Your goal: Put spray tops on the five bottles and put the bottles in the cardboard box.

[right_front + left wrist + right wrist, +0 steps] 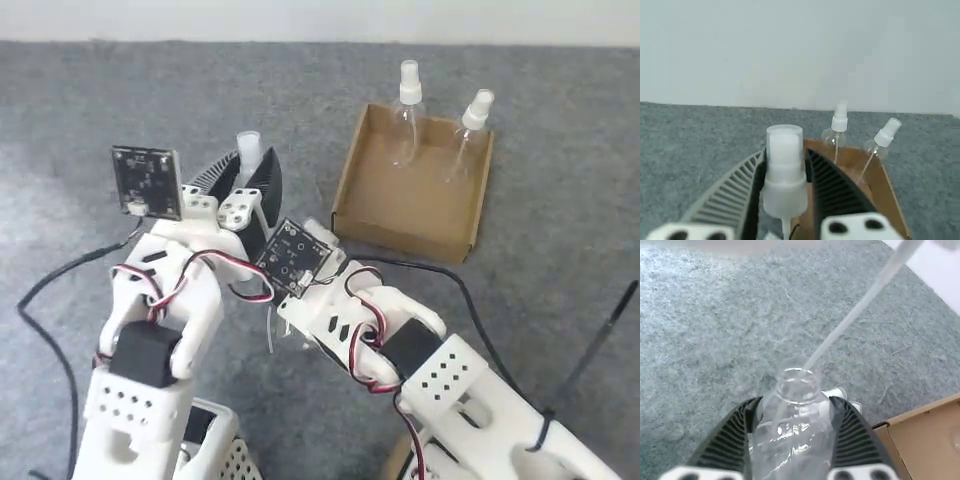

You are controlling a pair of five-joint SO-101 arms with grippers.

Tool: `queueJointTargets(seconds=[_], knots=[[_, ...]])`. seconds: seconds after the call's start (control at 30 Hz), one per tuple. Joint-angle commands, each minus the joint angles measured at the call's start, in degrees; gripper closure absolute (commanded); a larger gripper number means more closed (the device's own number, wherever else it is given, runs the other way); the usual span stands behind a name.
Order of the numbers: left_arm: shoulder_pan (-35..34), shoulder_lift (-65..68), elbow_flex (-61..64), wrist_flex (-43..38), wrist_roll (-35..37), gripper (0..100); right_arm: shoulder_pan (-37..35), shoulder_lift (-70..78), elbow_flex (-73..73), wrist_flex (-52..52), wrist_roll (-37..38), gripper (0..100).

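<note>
Finding the left gripper (785,155) clenching a white spray top (785,172), both ribbed black fingers (832,192) pressing its sides. Noting only a narrow gap between the jaws, set by the top's width, with the cap end standing above the fingertips. Tracing the thin dip tube (860,305) slanting down from that top and reaching the open mouth of a clear bottle (792,435); not being able to tell how far it is entering.

Finding the right gripper (795,402) grasping that clear bottle below the neck, jaws parting slightly less than the left pair and bearing on both flanks of the body. Placing this bottle over the grey carpet (100,100), just beside a corner of the cardboard box (400,235) and outside it.

Locating two capped bottles (408,120) inside the box, leaning against its far wall with their spray tops rising above the rim.

Checking for writing: finding the markings on the camera boards (147,182) too small to read, and the bottles showing plain clear plastic.
</note>
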Motion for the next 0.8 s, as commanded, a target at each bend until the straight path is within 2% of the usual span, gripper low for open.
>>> queueJointTargets(seconds=[0.0, 0.1, 0.23, 0.33, 0.53, 0.67, 0.77], knots=[[0.44, -0.26, -3.47, 1.67, 0.35, 99, -0.31, -2.33, 0.35, -1.45, -0.62, 99.3], [0.35, -0.35, -3.47, 5.19, 0.35, 99, 1.19, -2.68, 0.53, -1.98, -1.23, 99.3], [0.35, -0.35, -3.47, 9.85, 0.09, 99, 5.93, -6.29, 0.88, -3.56, -7.65, 99.3], [0.62, -0.35, -3.3, 11.25, 0.0, 99, 8.22, -8.66, 2.02, -4.0, -9.23, 99.3], [2.46, 0.09, -3.03, 11.34, 0.0, 99, 4.53, -10.68, 5.54, -5.23, -9.23, 99.3], [6.77, -0.26, 0.04, 10.99, 0.0, 99, 4.53, -10.95, 7.82, -9.71, -9.14, 99.3], [6.95, -0.26, 1.19, 11.08, -0.18, 99, 4.62, -10.95, 8.44, -9.89, -9.05, 99.3]])
